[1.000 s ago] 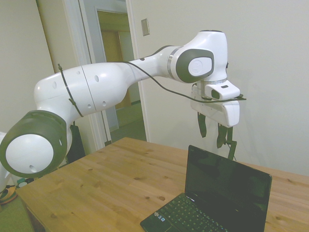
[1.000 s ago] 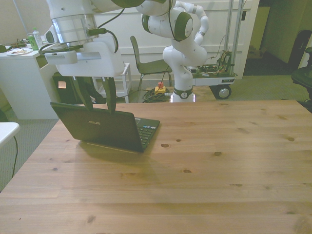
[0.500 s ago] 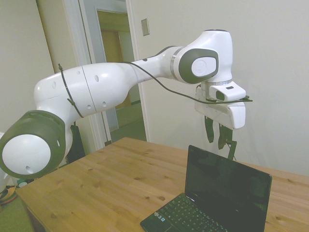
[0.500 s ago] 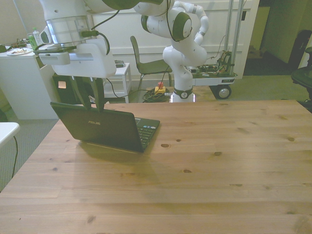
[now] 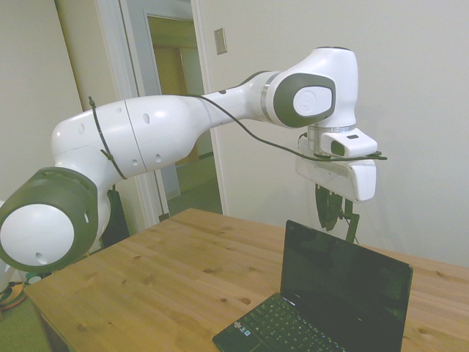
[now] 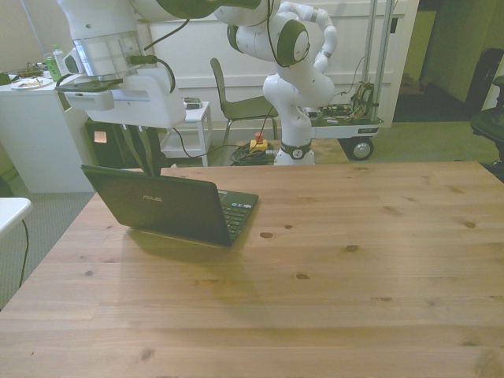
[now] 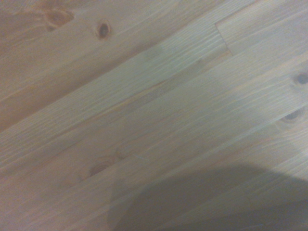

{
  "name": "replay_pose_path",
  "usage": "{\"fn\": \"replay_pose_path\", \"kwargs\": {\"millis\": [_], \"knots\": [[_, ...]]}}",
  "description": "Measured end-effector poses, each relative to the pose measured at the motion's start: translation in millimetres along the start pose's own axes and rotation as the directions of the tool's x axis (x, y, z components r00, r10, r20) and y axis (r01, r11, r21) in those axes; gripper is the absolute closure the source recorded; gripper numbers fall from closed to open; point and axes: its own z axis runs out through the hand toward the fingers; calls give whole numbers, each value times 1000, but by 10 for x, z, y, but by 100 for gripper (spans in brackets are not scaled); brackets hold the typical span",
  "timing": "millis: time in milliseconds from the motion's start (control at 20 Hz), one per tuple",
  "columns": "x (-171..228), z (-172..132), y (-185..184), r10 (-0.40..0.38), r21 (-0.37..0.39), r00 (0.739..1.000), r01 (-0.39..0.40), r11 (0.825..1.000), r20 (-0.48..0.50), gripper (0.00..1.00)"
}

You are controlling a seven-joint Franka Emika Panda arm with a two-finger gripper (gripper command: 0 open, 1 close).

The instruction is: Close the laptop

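The laptop (image 5: pixel 343 288) is a small black netbook standing open on the wooden table (image 5: pixel 176 271), screen upright and dark. In the front view I see the laptop's lid back (image 6: pixel 157 206) near the front view's left, with the keyboard beyond it. My gripper (image 5: pixel 329 213) hangs just above and behind the lid's top edge, fingers pointing down and pressed together, holding nothing and not touching the lid. The front view shows my gripper (image 6: pixel 150 157) over the lid's left part. Only bare table planks (image 7: pixel 144 96) and a shadow show in the wrist view.
Broad bare wood (image 6: pixel 354 276) stretches to the front view's right of the laptop. Behind the table stand a chair (image 6: pixel 236 102), a second white arm on a wheeled cart (image 6: pixel 295 87) and a white side table (image 6: pixel 35 118) with bottles.
The fingers have gone from wide open to shut. The hand has shifted a little toward the side view's right and slightly down, staying behind the lid. The laptop has not moved.
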Motion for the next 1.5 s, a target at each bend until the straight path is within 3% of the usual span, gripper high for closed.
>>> {"fn": "replay_pose_path", "kwargs": {"millis": [200,400,550,800,1000,1500], "knots": [[-1,-5,38,-16,-22,1000,16,1000,-5,100],[-97,120,129,-49,-117,998,52,992,30,100],[-194,195,155,-72,-144,996,78,987,45,100],[-411,-214,360,-134,-77,991,135,988,23,100],[-475,-588,536,-127,13,990,128,992,-56,100],[14,-569,368,-52,126,987,71,990,-149,100]]}}
